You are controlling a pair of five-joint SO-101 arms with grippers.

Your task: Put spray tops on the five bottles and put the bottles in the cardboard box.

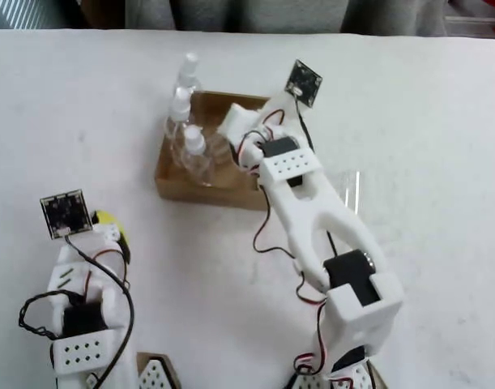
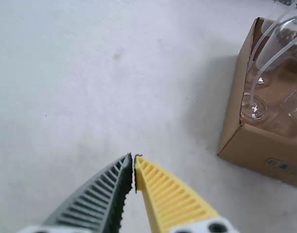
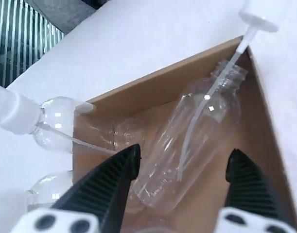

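My right gripper [image 3: 184, 154] hangs over the cardboard box [image 3: 158, 85], with its two black fingers [image 3: 112, 182] spread wide apart. Between them and lower down, a clear bottle [image 3: 187, 141] lies on its side on the box floor, neck toward a corner. Its spray top [image 3: 257, 19] is not seated: the white head stands clear of the neck, beyond the box rim, and the thin dip tube [image 3: 199, 109] runs down inside the bottle. A second bottle [image 3: 56, 121], capped in white, shows at the rim of the opposite wall. A third bottle [image 3: 43, 187] sits just beside it. The box rests on a white table [image 3: 119, 39].
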